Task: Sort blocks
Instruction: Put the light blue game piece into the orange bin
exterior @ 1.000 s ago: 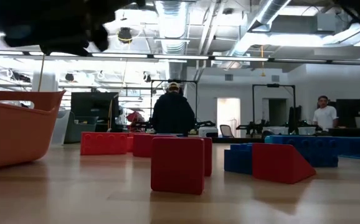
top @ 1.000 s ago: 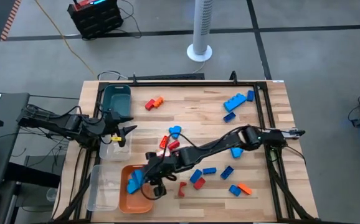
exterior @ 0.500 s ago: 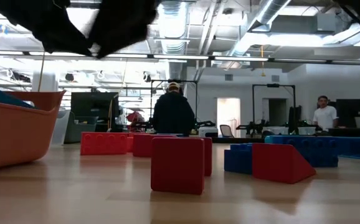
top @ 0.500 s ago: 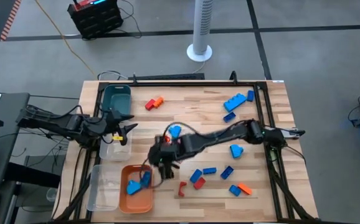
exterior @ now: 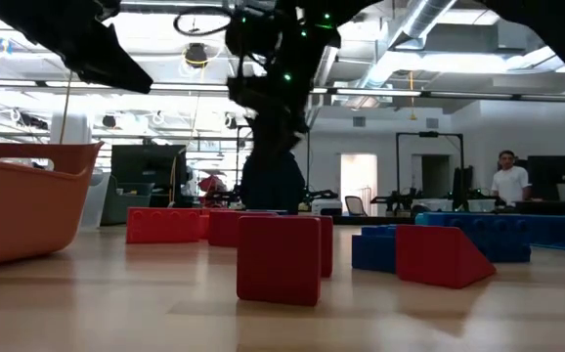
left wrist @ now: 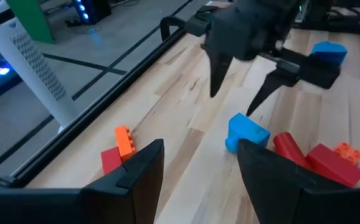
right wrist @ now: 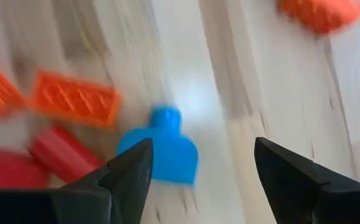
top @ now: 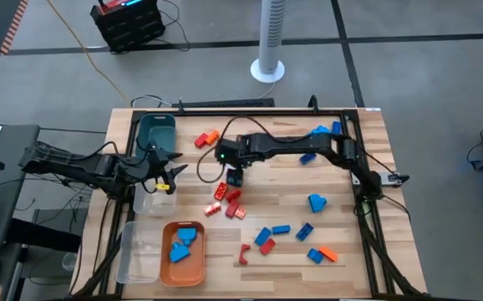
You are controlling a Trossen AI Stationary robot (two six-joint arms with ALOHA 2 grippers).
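From my station I see the right gripper (top: 234, 176) reaching across to the middle of the table, hovering over a light blue block (left wrist: 246, 133), its fingers (right wrist: 127, 176) spread wide and holding nothing. The left gripper (top: 169, 174) waits at the table's left edge, above a clear bin (top: 154, 199), fingers (left wrist: 141, 168) also spread and empty. The orange tray (top: 165, 272) near the front left holds two blue blocks (top: 181, 243). Behind the clear bin stands one teal bin (top: 155, 134), and a second clear bin (top: 137, 255) lies just beside the tray. On the bare wood I count a red and orange pair (top: 205, 138) at the back, a small cluster of red and orange blocks (top: 227, 201) just in front of the right gripper, several blue blocks (top: 319, 134) at the back right, one lone blue block (top: 317, 201) at mid right, and a scatter in front (top: 268, 237) of about five blue, two red and one orange, though the overhead view is too small for me to be sure. In the low view two people stand in the room beyond.
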